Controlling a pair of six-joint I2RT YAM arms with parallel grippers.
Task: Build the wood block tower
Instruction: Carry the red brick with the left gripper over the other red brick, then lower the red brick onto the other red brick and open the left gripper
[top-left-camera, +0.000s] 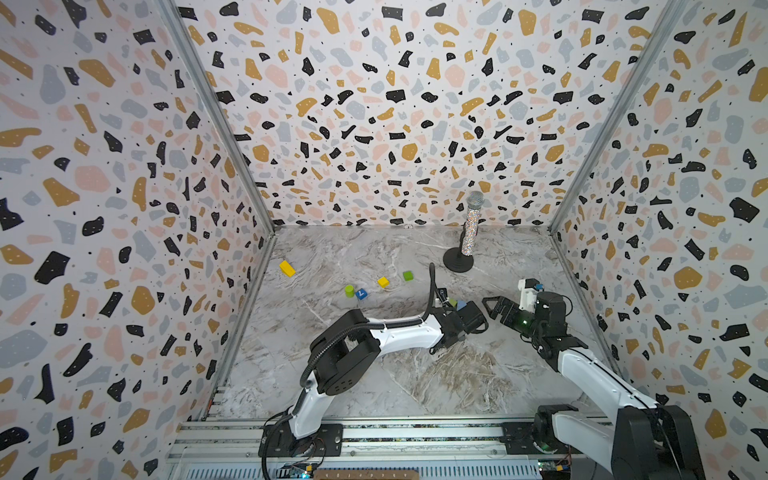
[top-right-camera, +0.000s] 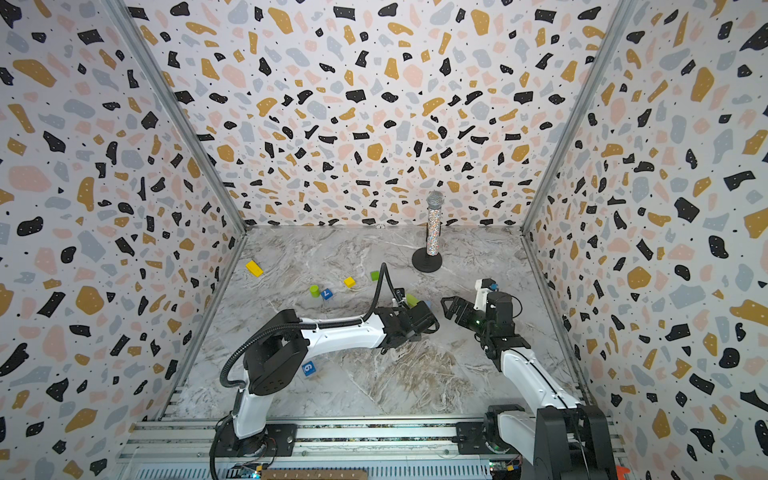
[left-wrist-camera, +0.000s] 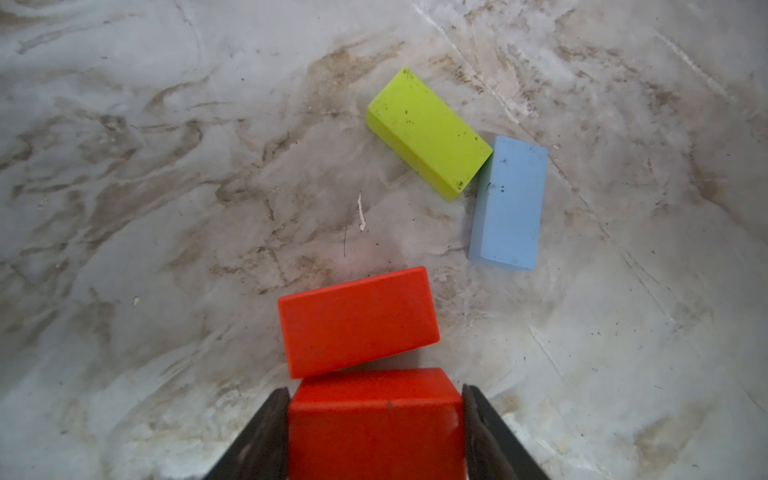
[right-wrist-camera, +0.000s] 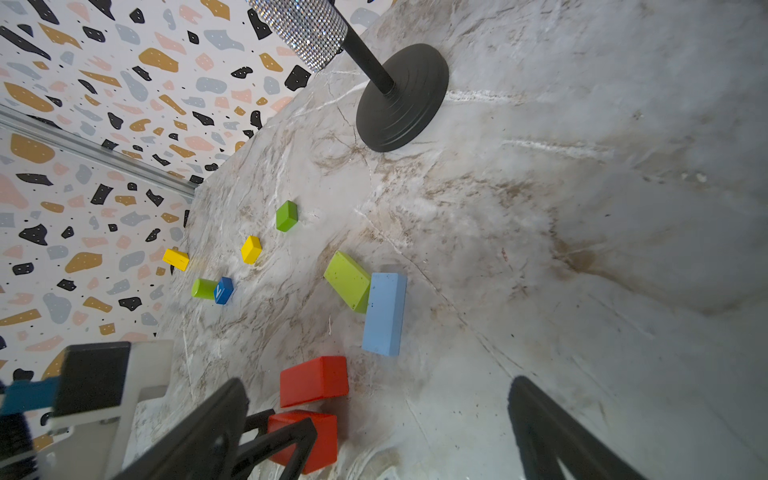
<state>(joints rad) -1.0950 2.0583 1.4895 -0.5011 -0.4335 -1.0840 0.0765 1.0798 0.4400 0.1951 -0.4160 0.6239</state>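
On the marbled bench (left-wrist-camera: 166, 208) the left hand (left-wrist-camera: 375, 390) clamps a red brick (left-wrist-camera: 374, 436) that may shove the loose red brick (left-wrist-camera: 357, 322) just beside it askew; the right hand (right-wrist-camera: 376, 383) gapes empty.

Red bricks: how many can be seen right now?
2. One red brick sits clamped in the left claw; the other red brick lies on the table just beyond it. More may be hidden.

Red brick (left-wrist-camera: 357, 322) blocks fwd; front tabletop (top-left-camera: 436, 374) free.
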